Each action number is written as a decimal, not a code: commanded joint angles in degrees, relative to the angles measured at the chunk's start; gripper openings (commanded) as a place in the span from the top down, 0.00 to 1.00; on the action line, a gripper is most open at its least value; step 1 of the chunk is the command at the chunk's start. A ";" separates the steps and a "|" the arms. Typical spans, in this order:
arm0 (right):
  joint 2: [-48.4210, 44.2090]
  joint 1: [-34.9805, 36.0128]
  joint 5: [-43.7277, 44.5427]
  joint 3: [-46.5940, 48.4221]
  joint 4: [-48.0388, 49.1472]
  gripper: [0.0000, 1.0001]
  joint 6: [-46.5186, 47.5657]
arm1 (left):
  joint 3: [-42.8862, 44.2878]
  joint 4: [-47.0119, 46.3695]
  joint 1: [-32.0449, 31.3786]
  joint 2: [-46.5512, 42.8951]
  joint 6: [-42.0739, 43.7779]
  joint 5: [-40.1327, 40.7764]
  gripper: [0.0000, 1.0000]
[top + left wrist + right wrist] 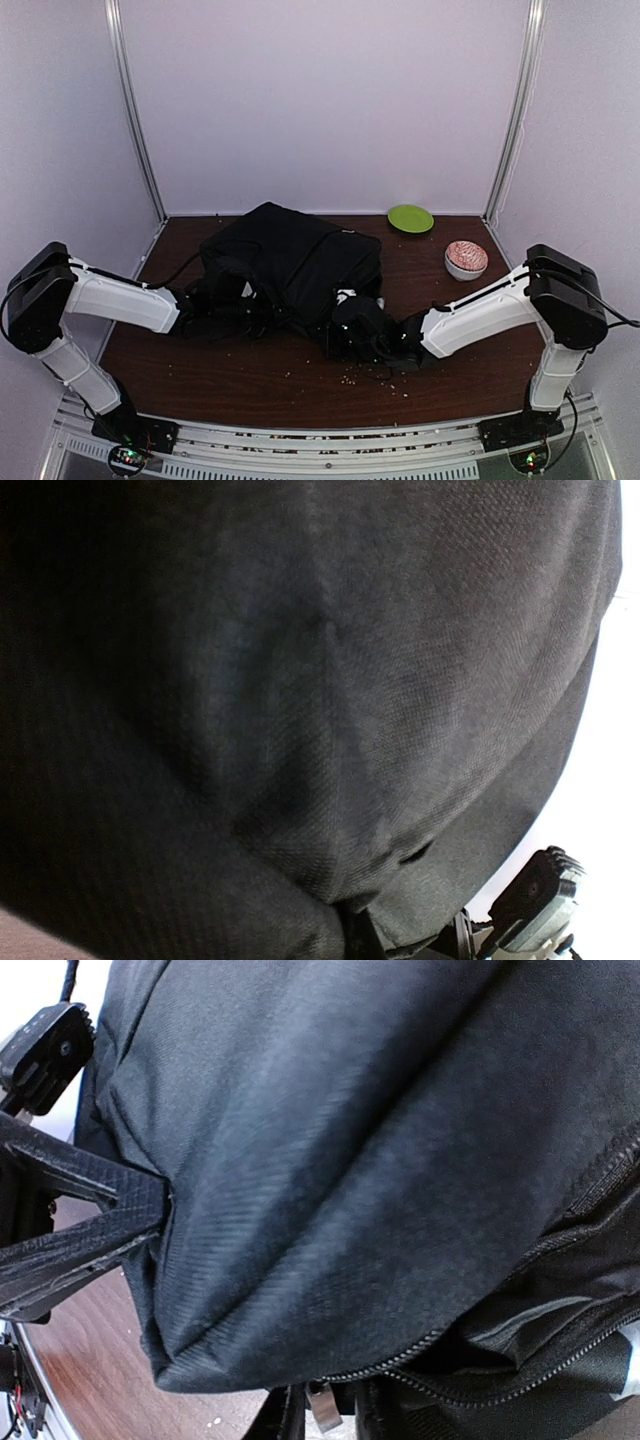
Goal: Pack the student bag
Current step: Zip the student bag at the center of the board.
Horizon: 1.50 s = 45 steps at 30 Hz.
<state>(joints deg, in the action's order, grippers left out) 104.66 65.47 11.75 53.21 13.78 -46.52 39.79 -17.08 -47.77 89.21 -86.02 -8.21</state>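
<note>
Student bag lying at the centre of the brown table, with a green plate and a bowl behind it to your right. Your left gripper is closed against the bag's left side; fabric fills its wrist view, so you cannot tell whether any is pinched. Your right gripper is narrowed at the bag's near right corner, its fingers converging on the zip's metal pull.

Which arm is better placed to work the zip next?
Probably right: the right gripper sits by the zip and metal pull of the large black fabric bag; the left gripper pinches fabric elsewhere.
</note>
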 commanded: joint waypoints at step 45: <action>-12.86 -3.58 14.74 -11.51 -7.30 1.00 1.09 | -2.93 2.17 0.83 -5.24 3.94 -0.05 1.00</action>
<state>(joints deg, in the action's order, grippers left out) 92.05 63.83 18.44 43.09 10.90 -44.16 38.57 -18.13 -47.94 87.24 -84.77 -10.00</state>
